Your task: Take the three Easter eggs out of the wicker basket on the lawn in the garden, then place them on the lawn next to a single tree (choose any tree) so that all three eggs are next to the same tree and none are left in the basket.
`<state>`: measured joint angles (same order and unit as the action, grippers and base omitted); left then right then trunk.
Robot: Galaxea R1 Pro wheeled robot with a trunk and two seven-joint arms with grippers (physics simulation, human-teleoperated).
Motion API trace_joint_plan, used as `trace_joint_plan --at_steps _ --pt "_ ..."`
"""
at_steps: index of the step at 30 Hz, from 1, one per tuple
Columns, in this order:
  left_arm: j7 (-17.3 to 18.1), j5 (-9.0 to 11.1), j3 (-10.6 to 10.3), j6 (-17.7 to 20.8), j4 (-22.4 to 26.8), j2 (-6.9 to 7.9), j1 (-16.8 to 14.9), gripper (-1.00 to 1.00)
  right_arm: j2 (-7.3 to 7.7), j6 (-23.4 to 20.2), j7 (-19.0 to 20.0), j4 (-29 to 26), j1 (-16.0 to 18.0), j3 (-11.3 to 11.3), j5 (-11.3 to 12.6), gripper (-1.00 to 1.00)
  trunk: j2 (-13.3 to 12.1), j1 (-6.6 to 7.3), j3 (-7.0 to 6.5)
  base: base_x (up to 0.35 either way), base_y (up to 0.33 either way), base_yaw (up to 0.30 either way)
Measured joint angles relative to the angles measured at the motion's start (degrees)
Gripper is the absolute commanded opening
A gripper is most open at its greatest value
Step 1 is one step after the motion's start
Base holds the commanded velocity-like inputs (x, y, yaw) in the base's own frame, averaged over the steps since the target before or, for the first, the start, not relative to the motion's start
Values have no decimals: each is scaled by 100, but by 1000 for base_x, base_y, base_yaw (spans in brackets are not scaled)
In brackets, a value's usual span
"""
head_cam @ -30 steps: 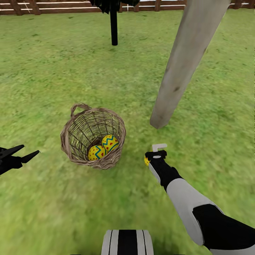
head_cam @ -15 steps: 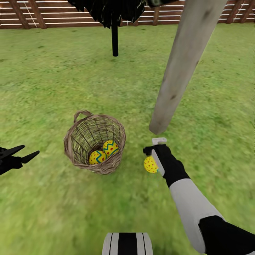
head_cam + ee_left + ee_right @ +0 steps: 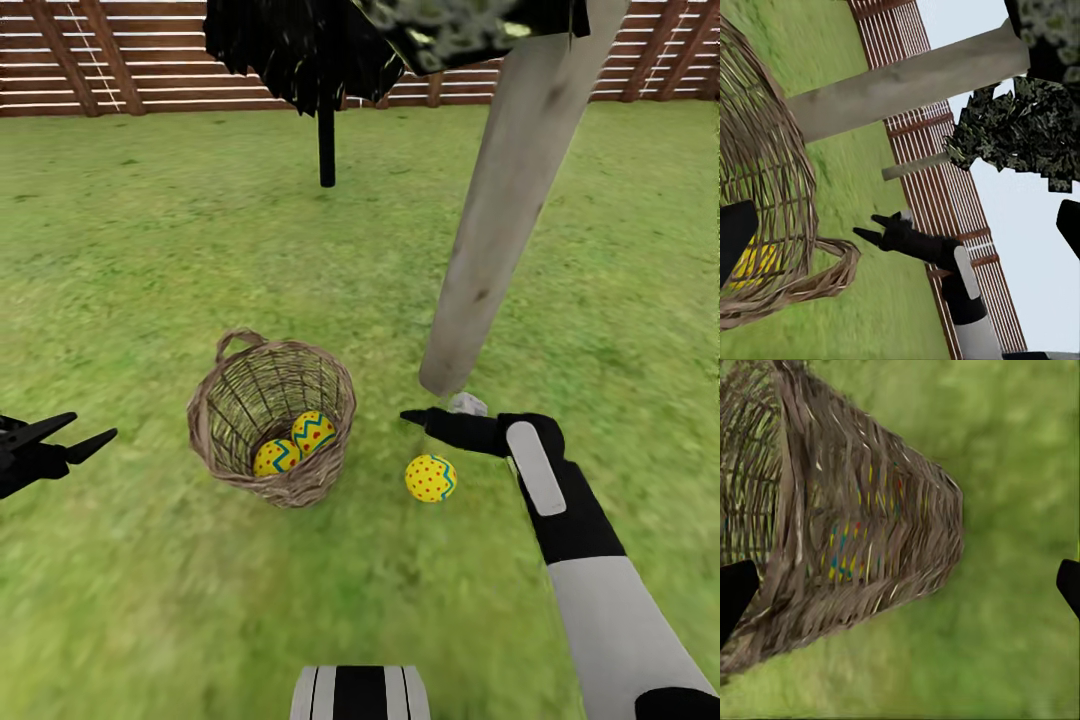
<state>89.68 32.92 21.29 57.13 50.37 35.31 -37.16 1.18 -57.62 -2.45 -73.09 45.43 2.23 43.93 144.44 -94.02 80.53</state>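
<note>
Right gripper (image 3: 432,416) is spread, with nothing between its fingers; it hangs just near the foot of the tree (image 3: 490,240), pointing to the left toward the wicker basket (image 3: 272,420); one Easter egg (image 3: 431,478) lies free on the lawn (image 3: 140,260), a little nearer than this gripper, to the right of the basket and close to the base of the pale trunk; the egg and the gripper are apart, not touching

Left gripper (image 3: 70,438) is at the far left of the head view, well apart from the basket, and its two black fingers are spread too, holding nothing; two other eggs (image 3: 298,444) sit side by side at the bottom of the basket, touching each other; the basket stands on the grass, tilted a little, with its small loop handle on the far rim

In the left wrist view the weave of the basket (image 3: 765,195) is close, with some yellow behind it, and beyond it are the leaning trunk (image 3: 907,82) and the right arm (image 3: 945,262); in the right wrist view the side of the basket (image 3: 847,525) is seen, with colours of the eggs through the weave

Farther away stand a thin black tree (image 3: 325,120) and a brown slat fence (image 3: 130,60)
</note>
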Motion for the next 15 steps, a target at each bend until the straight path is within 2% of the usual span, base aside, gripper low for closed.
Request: trace_joint_plan --at_steps 2,4,5,8,11,15 --pt "0 0 -1 0 -1 -2 0 100 99 1 4 -31 -34 4 472 100 -3 5 -44 0 0 0" --pt "0 0 -6 0 -1 -6 -1 100 151 1 25 -70 -55 12 843 100 -5 10 -89 0 0 0" --pt "0 0 -8 0 -1 -6 -1 100 162 1 60 -114 -77 13 953 100 -7 13 -111 0 0 0" --pt "0 0 -9 0 -1 -7 0 100 194 0 235 -329 -209 11 1129 100 -11 21 -177 0 0 0" --pt "0 0 -10 0 -1 -7 0 100 298 7 731 -656 -406 7 1246 100 -15 28 -244 0 0 0" --pt "0 0 -10 0 -1 -7 -1 100 319 5 1535 -755 -497 24 1266 100 -20 39 -330 0 0 15"
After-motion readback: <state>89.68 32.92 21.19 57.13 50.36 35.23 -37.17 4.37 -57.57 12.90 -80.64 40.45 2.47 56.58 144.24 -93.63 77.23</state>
